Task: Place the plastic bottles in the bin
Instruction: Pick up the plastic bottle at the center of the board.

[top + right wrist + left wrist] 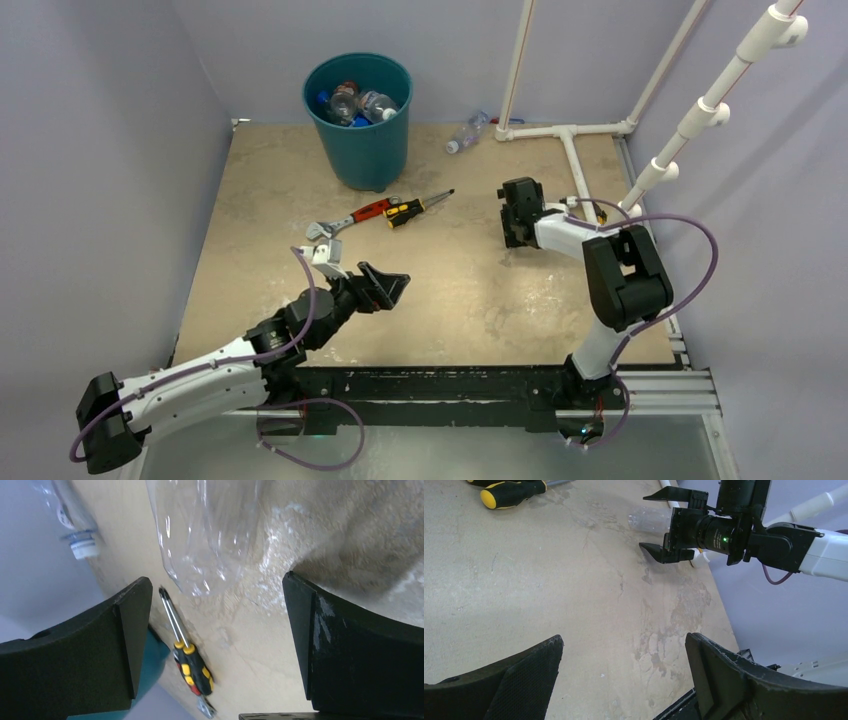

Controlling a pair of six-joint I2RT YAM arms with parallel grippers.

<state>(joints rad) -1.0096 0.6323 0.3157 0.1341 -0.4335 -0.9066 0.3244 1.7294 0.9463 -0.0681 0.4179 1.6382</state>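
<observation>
The teal bin (358, 135) stands at the back of the table with several bottles (352, 102) inside. One clear bottle (467, 132) lies on the table at the back, by the white pipe. In the right wrist view a clear bottle (205, 530) lies just ahead of my right gripper (217, 580), whose jaws are open and empty; a second bottle with a white cap (80, 545) shows beyond it. In the top view my right gripper (518, 215) is right of centre. My left gripper (385, 285) is open and empty above bare table (624, 639).
A red-handled wrench (340, 225) and two yellow-black screwdrivers (415, 208) lie in front of the bin. A white pipe frame (570, 135) runs along the back right. Walls close in the left, back and right sides.
</observation>
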